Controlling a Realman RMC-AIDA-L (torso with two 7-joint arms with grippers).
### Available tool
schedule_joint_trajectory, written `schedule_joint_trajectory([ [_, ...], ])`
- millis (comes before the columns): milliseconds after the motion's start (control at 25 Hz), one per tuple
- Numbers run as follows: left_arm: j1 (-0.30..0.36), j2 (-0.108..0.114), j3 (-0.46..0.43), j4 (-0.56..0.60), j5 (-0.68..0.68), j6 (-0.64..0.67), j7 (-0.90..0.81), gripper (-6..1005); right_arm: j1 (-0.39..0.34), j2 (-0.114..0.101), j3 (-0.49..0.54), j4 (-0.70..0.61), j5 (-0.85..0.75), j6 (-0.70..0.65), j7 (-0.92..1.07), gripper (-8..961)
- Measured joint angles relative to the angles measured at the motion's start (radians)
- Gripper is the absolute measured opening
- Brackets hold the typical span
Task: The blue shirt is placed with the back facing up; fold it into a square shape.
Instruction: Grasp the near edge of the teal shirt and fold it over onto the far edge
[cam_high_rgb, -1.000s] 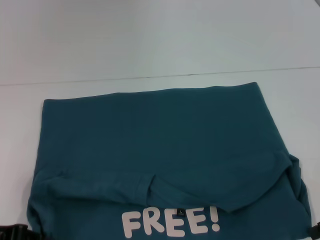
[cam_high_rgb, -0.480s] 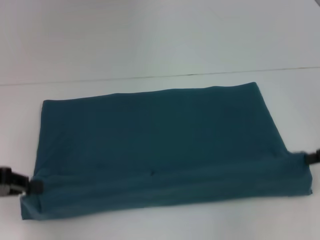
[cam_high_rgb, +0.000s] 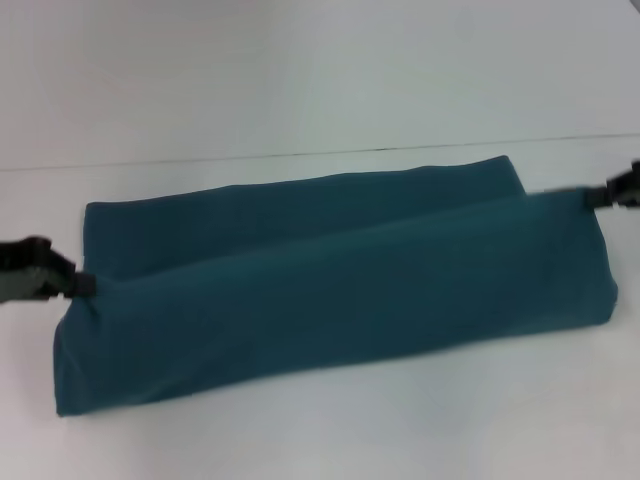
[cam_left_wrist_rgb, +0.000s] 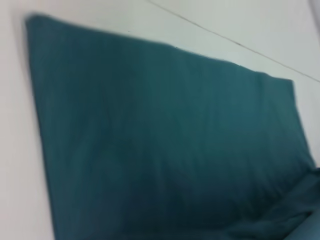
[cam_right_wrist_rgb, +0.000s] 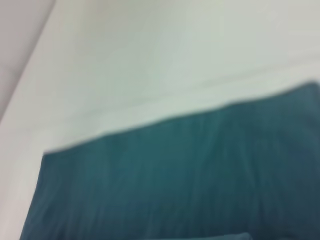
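Observation:
The blue shirt (cam_high_rgb: 330, 285) lies on the white table, a plain teal band with its near part lifted and carried over the far part. The "FREE!" letters are hidden. My left gripper (cam_high_rgb: 82, 284) is at the shirt's left end, shut on its lifted edge. My right gripper (cam_high_rgb: 590, 197) is at the right end, shut on the same edge. The shirt fills the left wrist view (cam_left_wrist_rgb: 160, 140) and the lower part of the right wrist view (cam_right_wrist_rgb: 180, 185); neither shows fingers.
The white table (cam_high_rgb: 300, 80) stretches behind the shirt, with a thin dark seam line (cam_high_rgb: 300, 156) across it. A strip of bare table (cam_high_rgb: 350, 430) lies in front of the shirt.
Both grippers have moved away from me, carrying the shirt's near edge up and over its far part. The "FREE!" letters, visible one second ago, are now folded under.

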Motion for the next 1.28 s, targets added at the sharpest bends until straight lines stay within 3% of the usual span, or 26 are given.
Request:
schedule_joint_trajectory([
  [240,-0.052,0.002,0.104,-0.022,0.019,-0.134,-0.064,48,0.044,0.009,-0.049,0.060,-0.001,0.149,0.026,80],
  [480,-0.060,-0.017,0.192,-0.045,0.019,-0.289,-0.098,49,0.059,0.030,-0.119,0.132,-0.002,0.341,0.050,87],
  [800,-0.061,-0.025,0.182,-0.057,0.011,-0.413,-0.116,49,0.059,0.070,-0.148,0.139,-0.002,0.522,0.063,97],
  [1080,-0.057,-0.079,0.187,-0.062,0.015,-0.548,-0.097,48,0.061,0.088,-0.207,0.204,-0.003,0.665,0.062,105],
  [1280,-0.064,-0.077,0.184,-0.062,0.014,-0.564,-0.098,48,0.064,0.094,-0.223,0.213,0.001,0.716,0.063,111],
])
